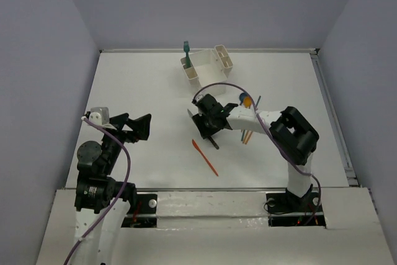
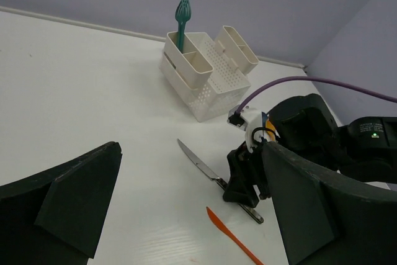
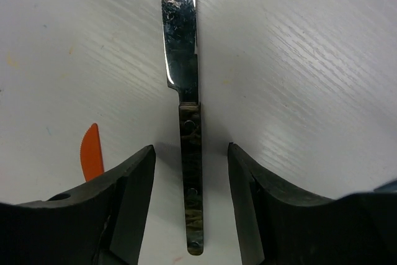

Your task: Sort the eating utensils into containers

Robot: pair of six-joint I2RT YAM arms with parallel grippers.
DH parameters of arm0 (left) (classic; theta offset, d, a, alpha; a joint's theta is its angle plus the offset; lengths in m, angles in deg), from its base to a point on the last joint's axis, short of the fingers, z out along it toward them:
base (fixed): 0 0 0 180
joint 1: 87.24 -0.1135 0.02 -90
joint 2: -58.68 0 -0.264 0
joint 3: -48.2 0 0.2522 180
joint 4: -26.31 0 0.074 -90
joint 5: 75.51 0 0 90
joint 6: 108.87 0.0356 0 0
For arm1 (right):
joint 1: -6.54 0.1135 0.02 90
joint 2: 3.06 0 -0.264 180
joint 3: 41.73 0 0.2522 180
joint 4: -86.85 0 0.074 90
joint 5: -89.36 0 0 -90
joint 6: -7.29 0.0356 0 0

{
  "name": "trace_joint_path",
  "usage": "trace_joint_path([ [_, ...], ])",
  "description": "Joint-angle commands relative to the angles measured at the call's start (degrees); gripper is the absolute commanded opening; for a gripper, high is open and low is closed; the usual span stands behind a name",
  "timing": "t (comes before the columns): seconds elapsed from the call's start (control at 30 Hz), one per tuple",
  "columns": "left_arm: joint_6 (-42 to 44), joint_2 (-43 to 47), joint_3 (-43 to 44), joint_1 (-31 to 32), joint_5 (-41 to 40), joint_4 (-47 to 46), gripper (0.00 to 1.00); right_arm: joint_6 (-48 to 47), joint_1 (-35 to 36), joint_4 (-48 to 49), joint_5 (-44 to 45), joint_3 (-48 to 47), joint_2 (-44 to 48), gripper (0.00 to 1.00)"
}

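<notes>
The white caddy (image 1: 209,61) stands at the back centre with the teal fork (image 1: 186,48) upright in a narrow slot; both show in the left wrist view, caddy (image 2: 205,100) and fork (image 2: 181,17). The dark-handled steel knife (image 3: 189,153) lies flat on the table. My right gripper (image 3: 190,153) is open, low over it, one finger on each side of the handle without touching it (image 1: 209,130). The orange plastic knife (image 1: 205,157) lies just in front of it. My left gripper (image 1: 139,127) is open and empty at the left.
A blue spoon (image 1: 241,97), an orange spoon (image 1: 247,101) and a thin teal handle (image 1: 257,101) lie partly hidden behind the right forearm. A purple cable (image 1: 217,86) loops over the right wrist. Raised table edges run along the back and right.
</notes>
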Motion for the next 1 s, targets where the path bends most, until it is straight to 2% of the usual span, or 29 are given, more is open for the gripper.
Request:
trace_joint_path([
  [0.0,0.3,0.4,-0.4,-0.3,1.2,-3.3,0.99,0.3,2.1,-1.6,4.0,-4.2,-3.8,0.53],
  [0.07,0.3,0.4,-0.4,-0.3,1.3,-3.2,0.99,0.1,2.6,-2.3,5.0,-5.2,-5.2,0.48],
  [0.13,0.3,0.5,-0.4,-0.3,1.2,-3.2,0.99,0.3,2.6,-3.3,6.3,-6.5,-6.8,0.40],
  [0.27,0.3,0.9,-0.4,-0.3,1.2,-3.1,0.99,0.4,2.6,-2.9,5.8,-6.5,-7.6,0.16],
  [0.33,0.3,0.9,-0.4,-0.3,1.2,-3.1,0.99,0.1,2.6,-2.5,4.8,-6.3,-7.6,0.00],
  [0.43,0.3,0.9,-0.3,-0.3,1.2,-3.1,0.99,-0.3,2.6,-1.4,5.1,-5.8,-6.7,0.00],
  [0.53,0.3,0.9,-0.3,-0.3,1.1,-3.1,0.99,-1.1,2.6,1.9,5.2,-4.5,-1.9,0.00],
  [0.7,0.2,0.9,-0.4,-0.3,1.2,-3.1,0.99,-4.5,2.6,10.8,6.4,-2.2,9.9,0.00],
  [0.83,0.2,0.9,-0.4,-0.3,1.3,-3.1,0.99,-5.2,-1.2,25.2,9.1,-1.2,18.0,0.00],
  [0.9,0.2,0.9,-0.4,-0.3,1.3,-3.1,0.99,-4.7,-4.1,35.4,9.6,0.2,18.8,0.00],
  [0.97,0.2,0.7,-0.4,-0.3,1.4,-3.1,0.99,-2.8,-8.6,40.3,8.9,-0.1,17.9,0.00],
])
